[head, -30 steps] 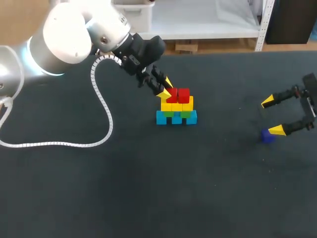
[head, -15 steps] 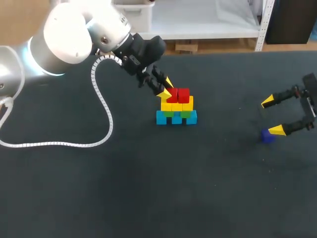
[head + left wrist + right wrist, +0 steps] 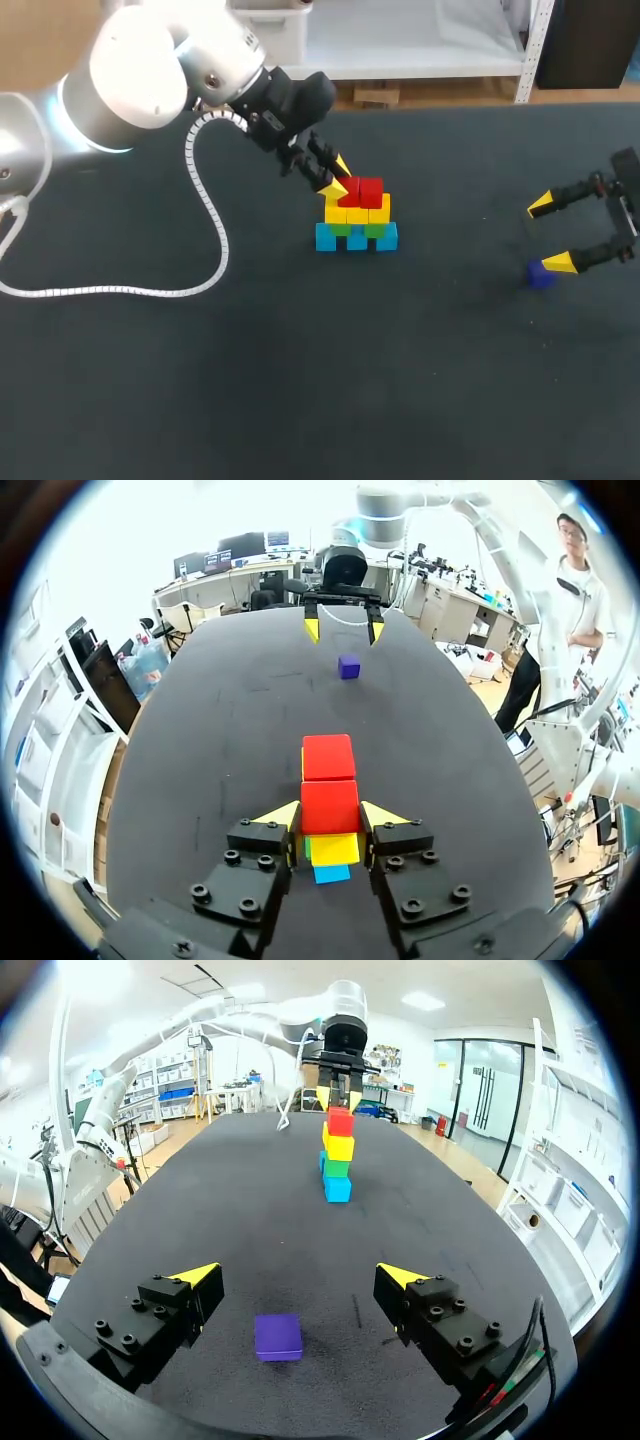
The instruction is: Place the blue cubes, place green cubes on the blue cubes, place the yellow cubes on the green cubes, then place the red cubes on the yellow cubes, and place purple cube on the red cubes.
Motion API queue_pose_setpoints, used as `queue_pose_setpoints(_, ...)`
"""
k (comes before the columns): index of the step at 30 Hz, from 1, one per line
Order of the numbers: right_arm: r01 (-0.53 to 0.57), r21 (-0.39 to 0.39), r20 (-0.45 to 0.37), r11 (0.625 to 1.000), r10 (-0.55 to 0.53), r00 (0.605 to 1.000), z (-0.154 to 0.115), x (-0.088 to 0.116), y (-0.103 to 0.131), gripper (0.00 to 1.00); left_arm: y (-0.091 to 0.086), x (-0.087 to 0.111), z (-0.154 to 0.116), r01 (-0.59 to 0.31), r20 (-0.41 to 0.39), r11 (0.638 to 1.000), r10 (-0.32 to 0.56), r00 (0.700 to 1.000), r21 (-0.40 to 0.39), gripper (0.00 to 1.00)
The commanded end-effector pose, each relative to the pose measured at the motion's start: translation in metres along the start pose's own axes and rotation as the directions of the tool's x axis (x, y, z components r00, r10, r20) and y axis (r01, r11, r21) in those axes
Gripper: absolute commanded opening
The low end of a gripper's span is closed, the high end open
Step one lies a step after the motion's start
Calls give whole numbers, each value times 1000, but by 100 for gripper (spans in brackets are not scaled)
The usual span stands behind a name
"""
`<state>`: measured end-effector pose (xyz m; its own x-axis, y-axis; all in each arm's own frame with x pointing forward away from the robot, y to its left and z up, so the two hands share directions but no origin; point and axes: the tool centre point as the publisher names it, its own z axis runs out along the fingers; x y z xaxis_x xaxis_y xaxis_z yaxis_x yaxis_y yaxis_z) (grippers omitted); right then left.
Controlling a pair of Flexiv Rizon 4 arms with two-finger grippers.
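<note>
Your left gripper [image 3: 335, 177] is clamping the near red cube [image 3: 330, 802], seating it beside the second red cube [image 3: 328, 757] on the yellow cubes [image 3: 357, 213]. It is probably steadying the stack [image 3: 337, 1168] at the desk's [image 3: 300, 380] far middle. Your right gripper [image 3: 297, 1275] is hanging spread wide over the purple cube [image 3: 278, 1337] near the desk's right edge, ready for the last pick. Nothing is differing from the earlier frames, and both arms are keeping still.

A small red cube [image 3: 329, 805] tops the stack of coloured cubes [image 3: 357, 232], clamped between the left jaws, a second red cube [image 3: 328, 757] just ahead; a small purple cube [image 3: 277, 1337] lies between the spread right jaws.
</note>
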<state>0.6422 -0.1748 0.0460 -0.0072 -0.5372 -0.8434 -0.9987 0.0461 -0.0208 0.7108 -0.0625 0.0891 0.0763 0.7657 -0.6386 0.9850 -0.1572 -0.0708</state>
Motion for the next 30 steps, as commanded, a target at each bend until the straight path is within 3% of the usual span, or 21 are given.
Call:
queue_pose_setpoints(1, 1, 0, 1, 1000, -1, 1000, 0, 0, 0, 100, 3, 0, 1, -1, -1, 1000, 1, 1000, 3, 18)
queue_pose_setpoints(8, 1, 0, 1, 1000, -1, 1000, 0, 0, 0, 100, 3, 0, 1, 0, -2, 1000, 0, 1000, 5, 26)
queue_pose_setpoints(14, 1, 0, 1, 1000, -1, 1000, 0, 0, 0, 100, 1, 1, 0, 1, -2, 1000, -1, 1000, 3, 48)
queue_pose_setpoints(15, 1, 0, 1, 1000, -1, 1000, 0, 0, 0, 100, 1, 1, 0, 2, -3, 1000, -2, 1000, 3, 53)
queue_pose_setpoints(16, 1, 0, 1, 1000, -1, 1000, 0, 0, 0, 100, 1, 1, -1, 4, -3, 1000, -4, 1000, 2, 76)
queue_pose_setpoints(17, 1, 0, 1, 1000, -1, 1000, 0, 0, 0, 100, 1, 1, -1, 6, -4, 1000, -6, 1000, 3, 93)
queue_pose_setpoints(18, 1, 0, 1, 1000, -1, 1000, 0, 0, 0, 100, 0, 2, -1, 7, -6, 1000, -7, 1000, 3, 100)
queue_pose_setpoints(24, 1, 0, 1, 1000, -1, 1000, 0, 0, 0, 100, 0, 3, -5, 17, -14, 1000, -17, 1000, -10, 100)
queue_pose_setpoints(30, 1, 0, 1, 1000, -1, 1000, 0, 0, 0, 100, -1, 3, -24, -19, 5, 996, 20, 1000, -93, 100)
